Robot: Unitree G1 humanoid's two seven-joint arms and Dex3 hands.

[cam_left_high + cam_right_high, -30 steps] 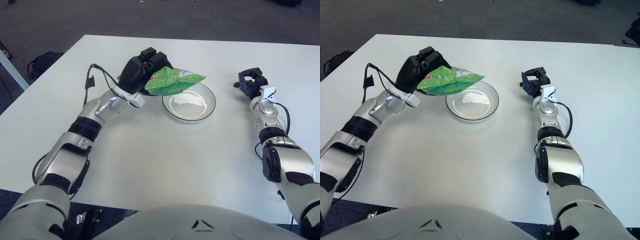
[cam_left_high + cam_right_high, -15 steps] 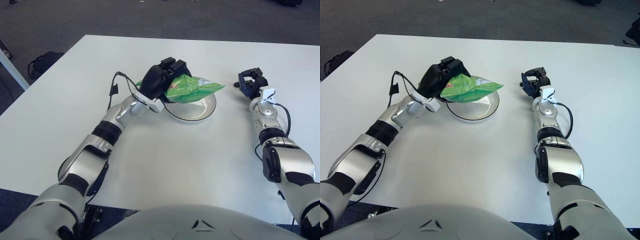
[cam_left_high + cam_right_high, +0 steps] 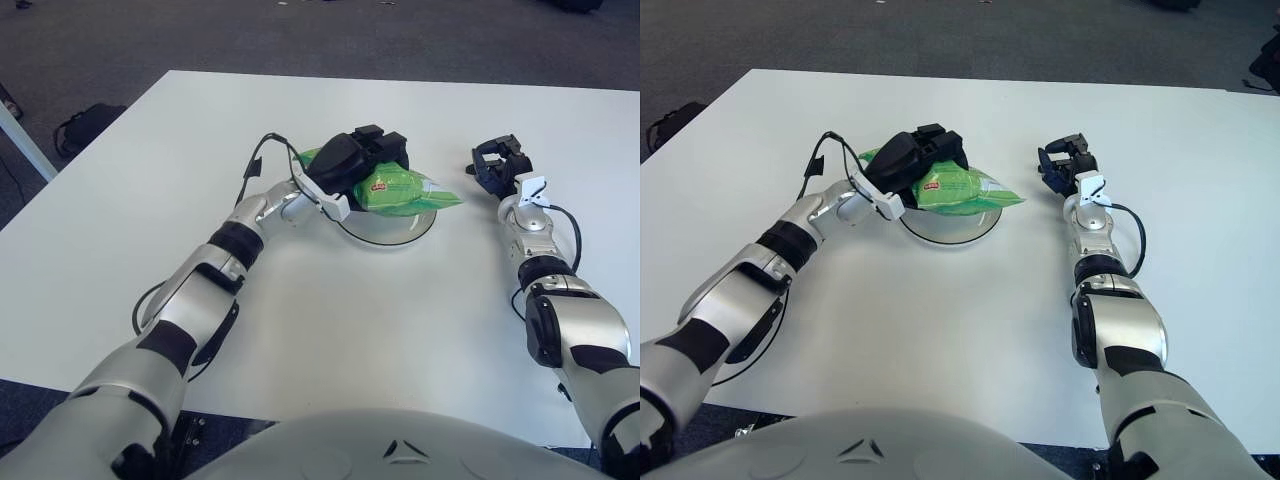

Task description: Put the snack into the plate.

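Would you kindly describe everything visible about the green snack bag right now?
The snack bag is a glossy green foil-like pouch with a small red logo patch and pale markings. It lies roughly flat over the white plate, covering most of it, its right end pointing past the rim. The left hand grips its middle from above. Whether it touches the plate cannot be told.

Green snack [image 3: 405,188], red logo; white plate [image 3: 392,230], dark rim; white table [image 3: 330,320]; black hands.

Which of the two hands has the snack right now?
The left hand, over the plate, with its fingers closed on the green snack bag. The right hand shows to the right of the plate, holding nothing.
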